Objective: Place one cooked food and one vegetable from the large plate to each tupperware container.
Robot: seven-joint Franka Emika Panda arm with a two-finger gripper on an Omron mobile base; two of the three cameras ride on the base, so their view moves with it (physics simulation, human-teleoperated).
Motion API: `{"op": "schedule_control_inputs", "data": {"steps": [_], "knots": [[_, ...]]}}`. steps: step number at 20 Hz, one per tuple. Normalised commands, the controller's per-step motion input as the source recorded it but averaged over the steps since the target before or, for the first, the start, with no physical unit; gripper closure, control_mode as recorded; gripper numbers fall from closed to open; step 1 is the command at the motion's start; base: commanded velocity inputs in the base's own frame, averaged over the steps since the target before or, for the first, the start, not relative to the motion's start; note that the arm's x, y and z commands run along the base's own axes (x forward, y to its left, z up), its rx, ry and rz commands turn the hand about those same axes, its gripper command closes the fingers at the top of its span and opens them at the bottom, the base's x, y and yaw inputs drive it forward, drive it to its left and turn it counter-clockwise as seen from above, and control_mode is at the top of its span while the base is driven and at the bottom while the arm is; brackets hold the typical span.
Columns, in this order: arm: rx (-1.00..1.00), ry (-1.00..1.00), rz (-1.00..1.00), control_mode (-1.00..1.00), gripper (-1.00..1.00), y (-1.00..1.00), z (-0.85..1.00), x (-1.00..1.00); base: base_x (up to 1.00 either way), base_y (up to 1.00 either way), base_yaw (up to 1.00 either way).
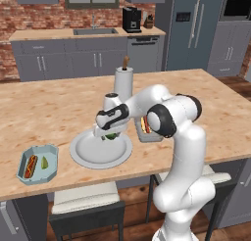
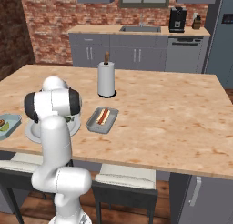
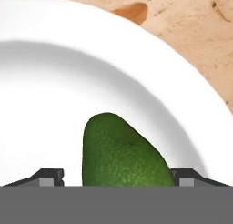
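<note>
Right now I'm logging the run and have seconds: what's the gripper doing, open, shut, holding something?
Gripper: open, fingertips on either side of the green avocado on the large plate, not clamped on it.

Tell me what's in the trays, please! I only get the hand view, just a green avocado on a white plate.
Observer: The light blue tray already holds a hot dog and a pale green piece.
Operator: And the other tray?
Observer: The grey tray has only a hot dog.
Operator: Where is it?
Observer: In the left base view it lies right of the large plate; the blue one lies left.
</note>
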Motion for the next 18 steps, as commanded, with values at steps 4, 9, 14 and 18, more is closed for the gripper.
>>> {"op": "schedule_control_inputs", "data": {"steps": [4,9,14,18], "knots": [[0.0,0.0,0.02,-1.0,1.0,0.09,-0.11,0.0,0.0,0.0,0.0],[0.0,0.0,0.02,-1.0,1.0,0.0,-0.04,-0.12,0.0,0.0,0.0],[-0.01,-0.01,0.0,-1.0,1.0,-0.37,0.43,-0.59,0.0,0.0,0.0],[-0.03,-0.05,0.0,-1.0,1.0,-0.71,0.77,-0.54,0.0,0.0,0.0]]}}
